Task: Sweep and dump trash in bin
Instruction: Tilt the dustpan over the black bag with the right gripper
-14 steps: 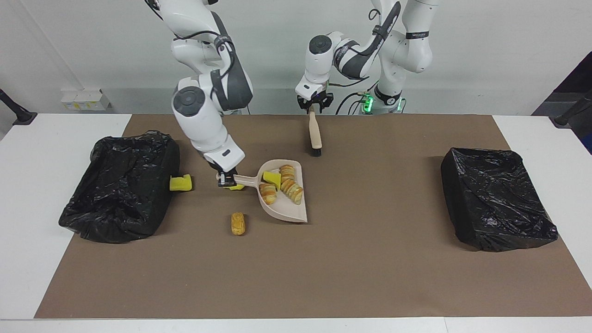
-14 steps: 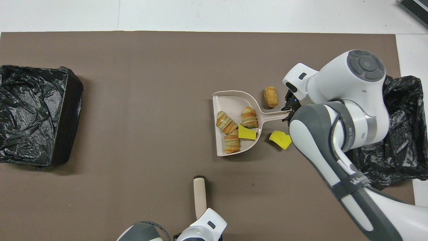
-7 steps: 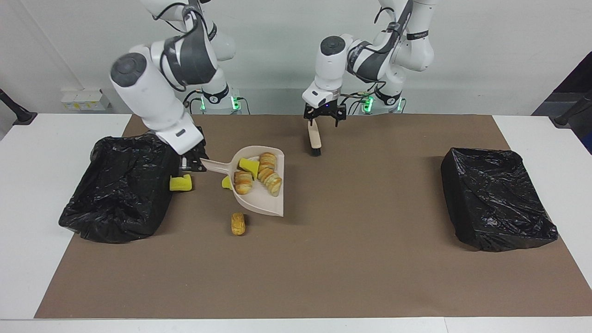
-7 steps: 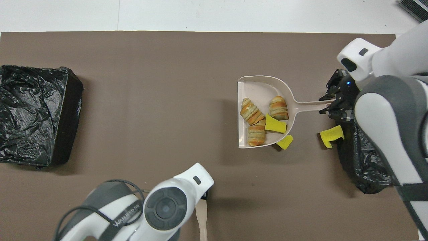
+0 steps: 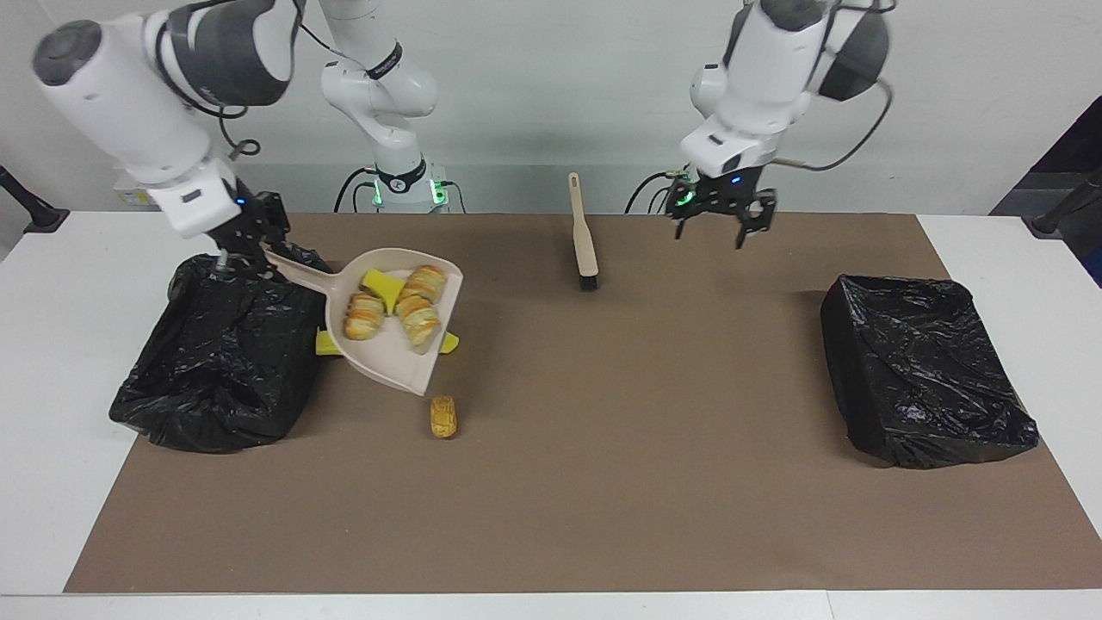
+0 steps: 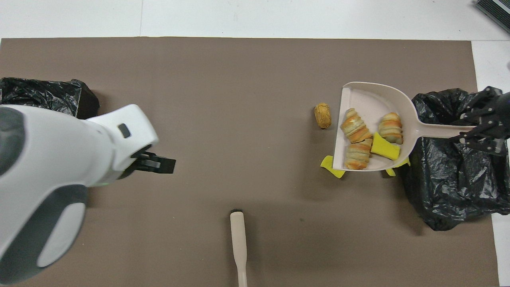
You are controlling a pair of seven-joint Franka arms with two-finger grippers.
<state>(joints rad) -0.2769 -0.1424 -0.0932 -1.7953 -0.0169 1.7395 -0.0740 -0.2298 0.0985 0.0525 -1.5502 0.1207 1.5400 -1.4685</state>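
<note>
Fingers of the right gripper (image 5: 250, 250) pinch the handle end of the beige dustpan (image 5: 392, 370), holding the pan tilted in the air. The gripper itself is over the black-bagged bin (image 5: 215, 362) at the right arm's end of the table. The pan hangs over the brown mat (image 5: 603, 474) just beside that bin.

Four pieces of the trash ride in the pan: three ridged pastry pieces (image 5: 365, 315) and one yellow sponge chunk (image 5: 379, 284). The other three lie on the mat. A golden peanut sits in the open, farther from the robots than the pan. Two more yellow sponge bits are partly covered by the pan. One of them (image 5: 449, 344) peeks out at the pan's open edge, and the second bit (image 5: 327, 346) lies against the bin.

The left gripper (image 5: 719, 226) hangs above the mat with its fingers spread wide and holding nothing. The black-bristled brush (image 5: 585, 241) lies on the mat near the robots, toward the middle of the table and apart from that gripper.

A second black-bagged bin (image 5: 925, 379) stands at the left arm's end.
</note>
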